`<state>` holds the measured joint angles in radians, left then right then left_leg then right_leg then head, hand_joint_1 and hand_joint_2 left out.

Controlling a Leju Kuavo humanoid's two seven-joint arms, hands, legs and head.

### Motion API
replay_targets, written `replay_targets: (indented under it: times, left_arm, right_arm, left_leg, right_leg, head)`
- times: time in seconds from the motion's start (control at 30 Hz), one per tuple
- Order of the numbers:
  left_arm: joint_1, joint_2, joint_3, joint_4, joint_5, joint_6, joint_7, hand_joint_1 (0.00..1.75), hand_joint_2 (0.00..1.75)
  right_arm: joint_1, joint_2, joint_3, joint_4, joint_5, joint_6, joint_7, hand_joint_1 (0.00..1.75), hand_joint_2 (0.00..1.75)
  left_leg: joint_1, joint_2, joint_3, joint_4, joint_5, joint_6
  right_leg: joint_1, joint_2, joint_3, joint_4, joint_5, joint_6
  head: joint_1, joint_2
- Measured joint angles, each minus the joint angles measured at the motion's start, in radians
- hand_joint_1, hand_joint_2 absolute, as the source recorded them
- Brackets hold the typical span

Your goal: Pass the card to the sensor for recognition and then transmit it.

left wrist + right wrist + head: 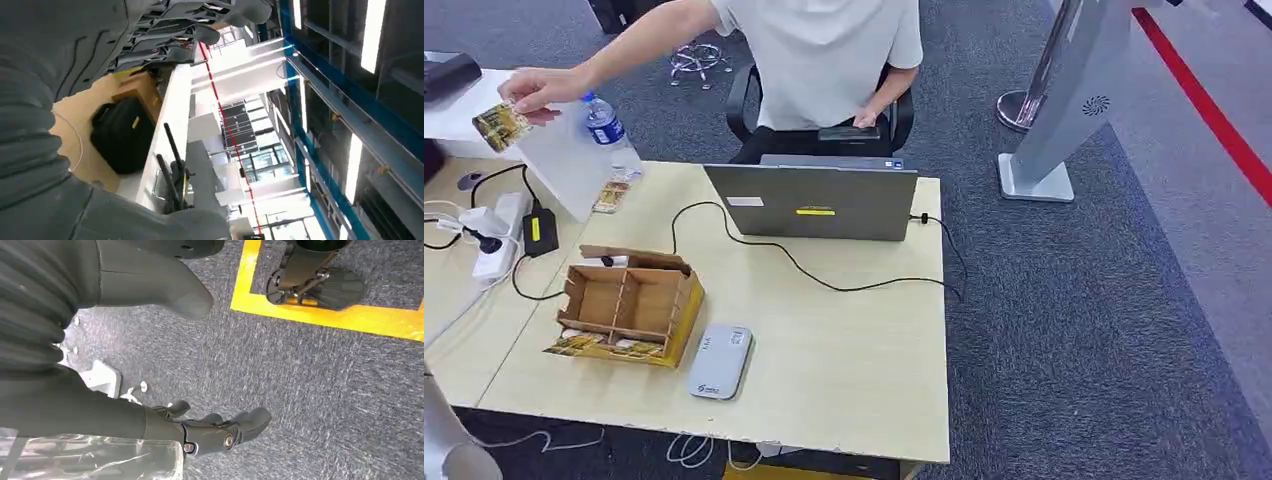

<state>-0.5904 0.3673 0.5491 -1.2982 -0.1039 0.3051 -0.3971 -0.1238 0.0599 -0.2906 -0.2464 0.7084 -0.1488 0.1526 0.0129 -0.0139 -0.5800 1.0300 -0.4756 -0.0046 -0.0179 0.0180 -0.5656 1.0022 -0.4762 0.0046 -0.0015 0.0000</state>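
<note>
A person's hand (542, 88) holds a yellow-brown card (501, 126) above the table's far left corner. The grey flat sensor (721, 362) lies near the table's front edge, right of an open cardboard card box (629, 300) with more cards along its front. My left hand (165, 30) is raised with its fingers apart and nothing in it; the silver left arm (446, 440) shows at the bottom left corner of the head view. My right hand (200, 360) hangs over the carpet, thumb and fingers spread, holding nothing.
The person sits behind a grey laptop (814, 200) whose black cable (844, 285) crosses the wooden table (844, 370). A water bottle (608, 128), a power strip (499, 235) and a black adapter (540, 231) lie at the far left. A grey stand (1064, 110) rises at the right.
</note>
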Motion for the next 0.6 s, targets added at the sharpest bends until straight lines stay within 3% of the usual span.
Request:
replay_targets:
  times: [0.6]
  left_arm:
    - [-0.237,0.052,-0.349,0.161,-0.501,0.113,0.152,0.00,1.75]
  right_arm:
    - [-0.001,0.012,-0.009,0.002,0.050,0.010,0.016,0.00,1.75]
  left_leg:
    - [0.000,0.001,0.000,0.000,0.000,0.000]
  right_leg:
    - [0.000,0.001,0.000,0.000,0.001,0.000]
  head:
    - [0.000,0.000]
